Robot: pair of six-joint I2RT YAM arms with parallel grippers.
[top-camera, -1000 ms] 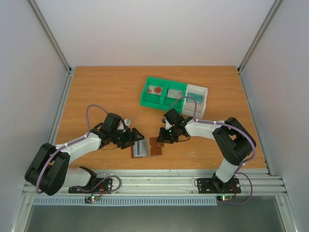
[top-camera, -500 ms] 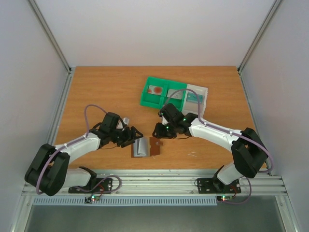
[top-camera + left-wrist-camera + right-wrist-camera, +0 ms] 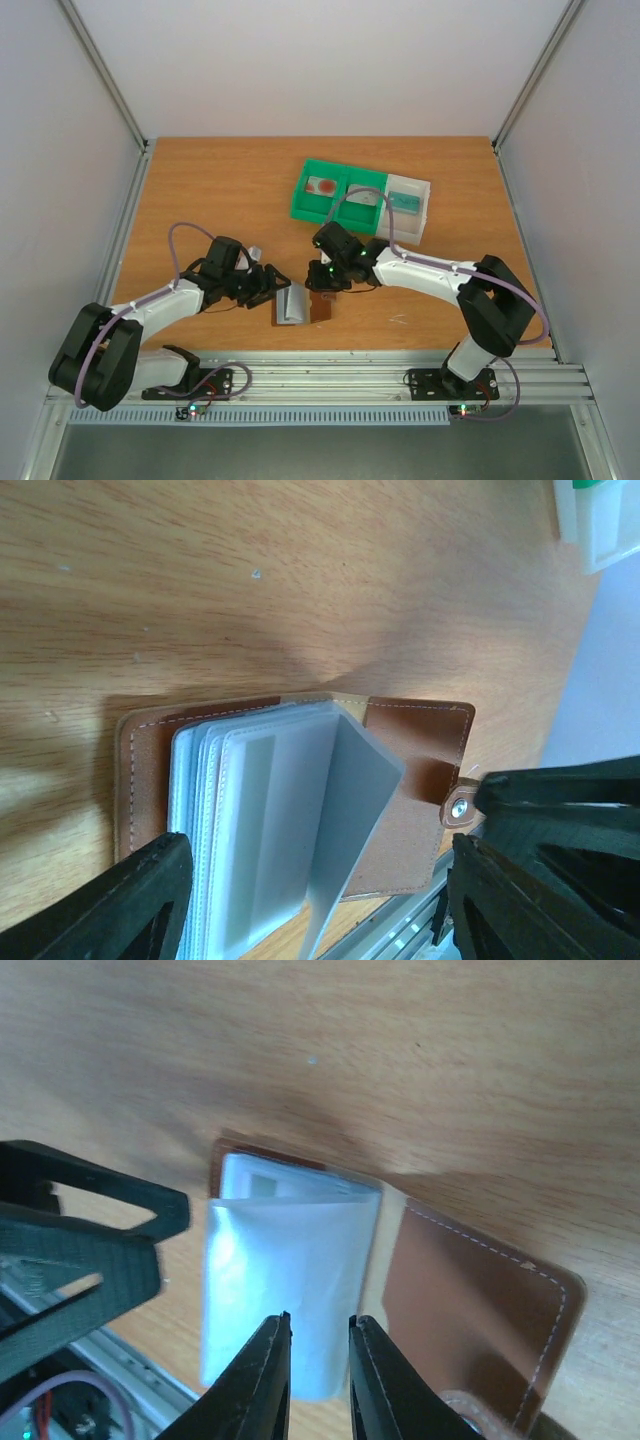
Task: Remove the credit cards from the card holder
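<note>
Two arms reach inward over the wooden table (image 3: 200, 180) in the overhead view. The card holder (image 3: 305, 304) lies open near the table's front edge, between the arms, with its pale pockets on the left half and its brown flap on the right. The left gripper (image 3: 272, 284) sits just left of it. The right gripper (image 3: 326, 278) hangs at the far edge of the brown flap. A green-and-white tray (image 3: 315, 215) stands well behind; what lies in its compartments is too small to identify.

From the left wrist, the card holder (image 3: 400, 780) lies flat and open on the wood, a stack of pale blue-grey pockets on brown leather. One clear sleeve (image 3: 345, 820) tilts up from the stack. A tab (image 3: 458, 808) with a metal snap sticks out at the right edge. The left gripper's fingers (image 3: 120, 905) stand wide apart at either side of the frame, gripping nothing.

From the right wrist, the right gripper's fingers (image 3: 262, 1385) are drawn nearly together, with only a thin slit between them and the pale sleeve beneath. They pinch nothing. A black finger (image 3: 90, 1260) of the left arm shows just beside the pockets.
</note>
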